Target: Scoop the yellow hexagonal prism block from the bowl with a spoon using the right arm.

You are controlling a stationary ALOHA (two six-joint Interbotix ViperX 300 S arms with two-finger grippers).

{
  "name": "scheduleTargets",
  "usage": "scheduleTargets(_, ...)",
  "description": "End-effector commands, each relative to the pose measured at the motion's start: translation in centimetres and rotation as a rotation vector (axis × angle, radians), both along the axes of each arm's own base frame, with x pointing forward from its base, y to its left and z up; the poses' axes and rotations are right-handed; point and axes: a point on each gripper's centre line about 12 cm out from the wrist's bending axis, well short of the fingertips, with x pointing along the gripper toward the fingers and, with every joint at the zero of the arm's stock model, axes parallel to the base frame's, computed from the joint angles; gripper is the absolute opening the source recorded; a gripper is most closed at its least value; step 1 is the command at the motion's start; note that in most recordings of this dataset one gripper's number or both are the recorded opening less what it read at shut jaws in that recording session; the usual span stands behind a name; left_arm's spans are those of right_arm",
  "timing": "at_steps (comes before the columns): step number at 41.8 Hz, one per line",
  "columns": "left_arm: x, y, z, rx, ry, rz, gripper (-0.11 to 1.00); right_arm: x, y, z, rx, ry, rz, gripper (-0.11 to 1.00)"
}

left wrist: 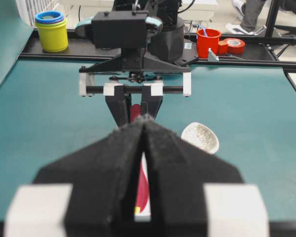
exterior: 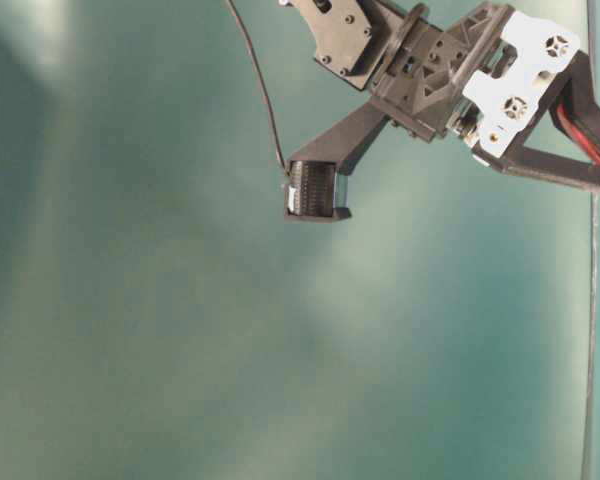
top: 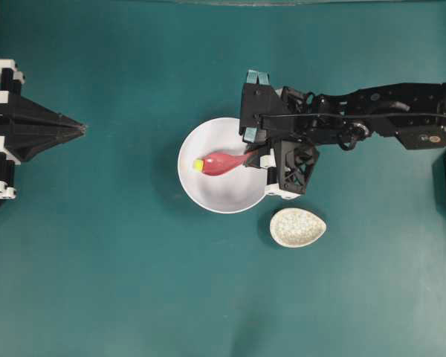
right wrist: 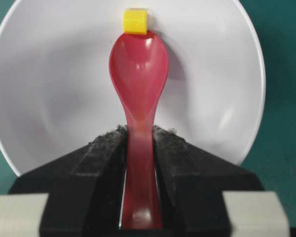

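Note:
The white bowl [top: 221,190] [right wrist: 59,98] sits mid-table. Inside it lies the pink-red spoon [top: 221,162] [right wrist: 139,69], its handle clamped between my right gripper's [top: 257,158] [right wrist: 139,136] jaws at the bowl's right rim. The yellow hexagonal prism block [top: 198,164] [right wrist: 135,21] rests on the bowl's floor, touching the tip of the spoon's scoop, outside it. My left gripper [top: 82,129] [left wrist: 144,121] stays at the table's left edge, jaws together with nothing between them. The left wrist view shows the spoon [left wrist: 142,190] and block [left wrist: 137,210] through the slit behind its fingertips.
A small speckled cream dish [top: 298,227] [left wrist: 201,137] lies just right of and below the bowl. Stacked cups [left wrist: 51,30], a red cup [left wrist: 208,42] and tape [left wrist: 233,45] stand beyond the table's far edge. Teal tabletop [top: 97,260] surrounds everything.

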Motion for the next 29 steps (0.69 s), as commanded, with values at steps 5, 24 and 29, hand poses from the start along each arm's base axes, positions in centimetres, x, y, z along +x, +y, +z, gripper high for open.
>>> scheduleTargets(5, 0.23, -0.03, 0.94, 0.005, -0.021, -0.002, 0.00, 0.66, -0.12, 1.52, -0.007, -0.062, -0.011, 0.22)
scheduleTargets(24, 0.23, -0.03, 0.92, 0.005, -0.020, -0.002, 0.00, 0.47, -0.19, 1.85, -0.016, -0.095, -0.024, 0.22)
scheduleTargets(29, 0.23, -0.03, 0.92, 0.005, -0.020, -0.002, 0.00, 0.32, -0.23, 2.20, -0.020, -0.114, -0.030, 0.22)
